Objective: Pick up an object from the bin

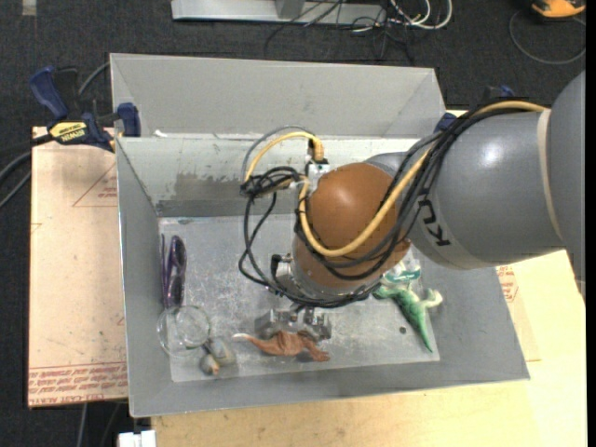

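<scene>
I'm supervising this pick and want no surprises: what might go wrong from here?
1. The tool is right by the orange-brown toy lizard, a thin, flat shape; a grasp may catch only a limb and slip.
2. That toy lies close to the bin's front wall, so the tool might scrape the metal.
3. The green toy dinosaur lies close beside the arm's wrist and may get nudged.

One camera looks down on the grey metal bin [140, 250] from above and slightly to one side, far enough to take in all its walls around the tool [298, 324]; the arm [503, 184] above the tool looms nearest.
</scene>
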`<move>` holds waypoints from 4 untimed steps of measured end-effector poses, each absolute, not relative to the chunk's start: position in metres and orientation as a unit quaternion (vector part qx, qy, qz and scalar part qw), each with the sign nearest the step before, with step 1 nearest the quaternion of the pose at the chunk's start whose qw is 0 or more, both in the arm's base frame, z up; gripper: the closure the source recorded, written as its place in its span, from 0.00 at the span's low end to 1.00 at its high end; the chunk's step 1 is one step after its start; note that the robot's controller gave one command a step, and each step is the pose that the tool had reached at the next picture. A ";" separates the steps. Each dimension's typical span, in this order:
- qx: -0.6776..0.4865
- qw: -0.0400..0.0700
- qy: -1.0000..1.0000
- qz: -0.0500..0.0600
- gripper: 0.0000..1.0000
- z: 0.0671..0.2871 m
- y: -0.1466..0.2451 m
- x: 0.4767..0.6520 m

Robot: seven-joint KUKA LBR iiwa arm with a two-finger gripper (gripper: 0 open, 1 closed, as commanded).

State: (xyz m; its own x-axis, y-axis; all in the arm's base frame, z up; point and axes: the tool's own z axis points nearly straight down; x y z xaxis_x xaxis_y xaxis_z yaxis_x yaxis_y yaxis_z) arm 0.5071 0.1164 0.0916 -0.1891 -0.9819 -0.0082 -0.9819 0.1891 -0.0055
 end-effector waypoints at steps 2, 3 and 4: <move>-0.613 0.006 0.790 0.001 1.00 0.076 0.108 0.497; -0.699 0.006 0.715 0.001 1.00 0.071 0.102 0.488; -0.631 0.013 0.776 -0.002 1.00 0.072 0.097 0.487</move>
